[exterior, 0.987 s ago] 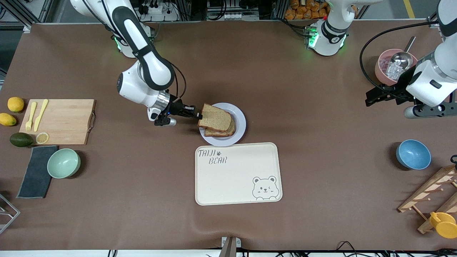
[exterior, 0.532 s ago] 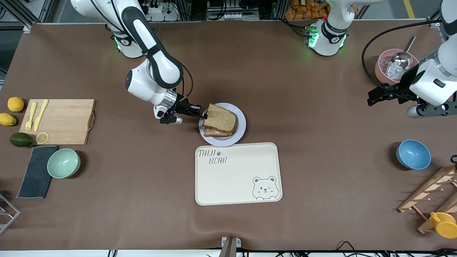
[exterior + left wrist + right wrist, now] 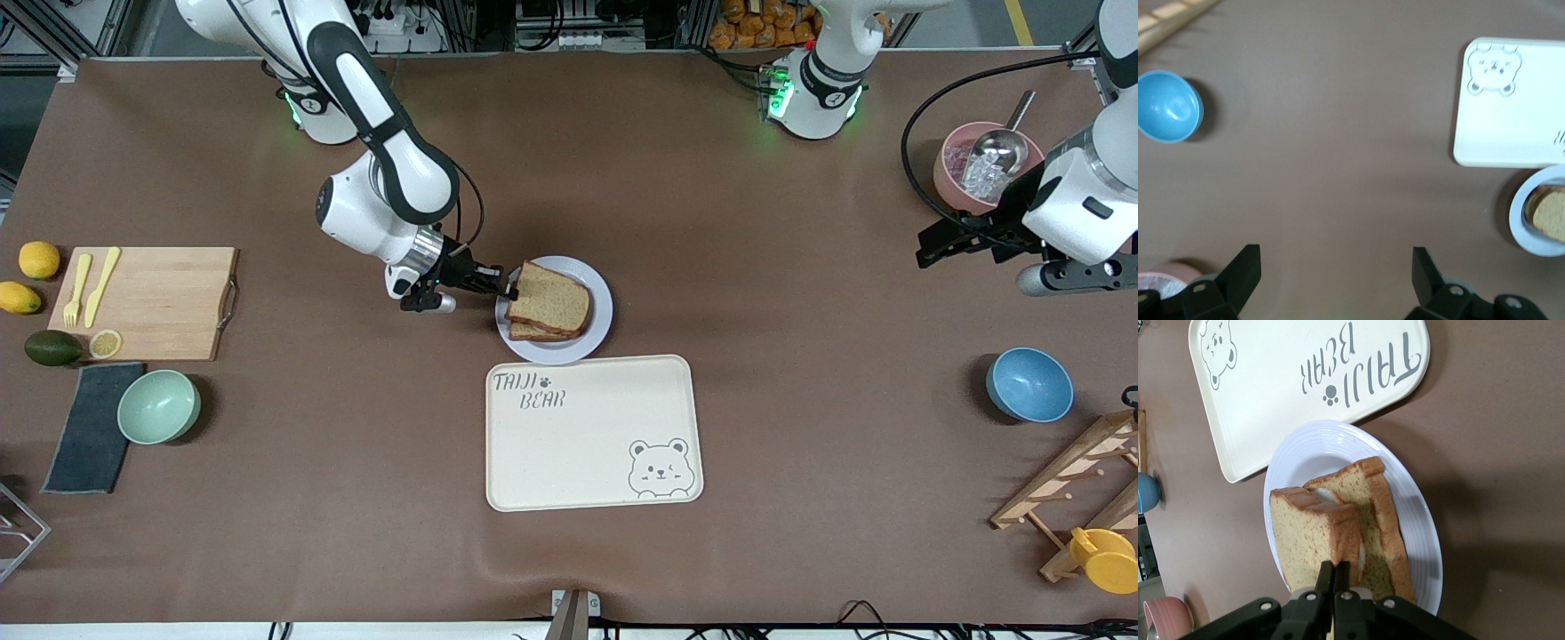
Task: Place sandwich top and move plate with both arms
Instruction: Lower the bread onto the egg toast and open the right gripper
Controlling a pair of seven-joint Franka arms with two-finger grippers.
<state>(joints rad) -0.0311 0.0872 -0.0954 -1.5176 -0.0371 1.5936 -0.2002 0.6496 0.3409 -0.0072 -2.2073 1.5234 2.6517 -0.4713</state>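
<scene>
Your right tool [image 3: 1333, 577] is clamped on the tan wholegrain bread slice [image 3: 551, 298] over the round lavender-white plate [image 3: 597, 283]; release next, while the left tool [image 3: 1331, 263] waits apart.

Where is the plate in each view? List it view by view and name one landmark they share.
Front view: the plate sits mid-table, just above the cream tray.
Left wrist view: at the picture's edge, cut off, beside the tray.
Right wrist view: centre, under the sandwich, with the tray next to it.
Shared landmark: the cream tray with the bear drawing.
</scene>
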